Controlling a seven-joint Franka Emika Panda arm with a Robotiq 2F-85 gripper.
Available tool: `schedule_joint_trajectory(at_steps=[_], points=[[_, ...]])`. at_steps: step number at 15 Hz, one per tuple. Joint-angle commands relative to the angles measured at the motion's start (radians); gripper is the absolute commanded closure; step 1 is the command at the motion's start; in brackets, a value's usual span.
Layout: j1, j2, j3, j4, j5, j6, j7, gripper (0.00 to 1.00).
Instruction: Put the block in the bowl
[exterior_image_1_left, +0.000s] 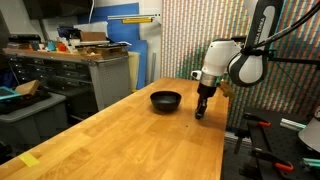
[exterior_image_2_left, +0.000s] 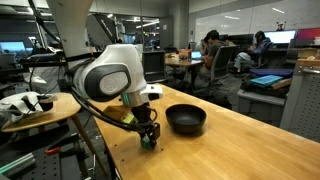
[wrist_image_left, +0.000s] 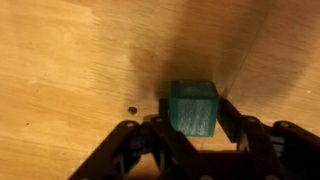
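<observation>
Wrist view, L to R: bare worktop (wrist_image_left: 60, 60) w/ a small dark speck (wrist_image_left: 131, 109), then the pincer (wrist_image_left: 192, 122) and its left finger (wrist_image_left: 150, 138), the block (wrist_image_left: 193, 103), and the right finger (wrist_image_left: 242, 132). The block sits flat on the wood between the two fingers. They flank its side faces at a narrow gap, but I can't tell whether the pads are pressing yet.

My read on handling: a small rigid cube, prob. very light, w/ flat parallel faces, so no crush risk and not much squeeze needed. The finish looks grainy, so it may not be too slick. I'd grip the two opposite flat faces, centred and low, since an off-centre pinch could twist it out.

In an exterior view the bowl (exterior_image_1_left: 166, 100) stands left of the pincer — near, but clearly apart, block not in it.
</observation>
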Motion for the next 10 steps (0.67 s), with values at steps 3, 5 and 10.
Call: schedule_joint_trajectory(at_steps=[3,5,10], points=[[-0.014,-0.027,0.026,-0.003,0.1,-0.021,-0.106,0.83],[-0.004,-0.058,0.019,-0.006,0.113,-0.054,-0.127,0.83],[-0.001,-0.16,0.04,0.036,0.121,-0.196,-0.153,0.83]])
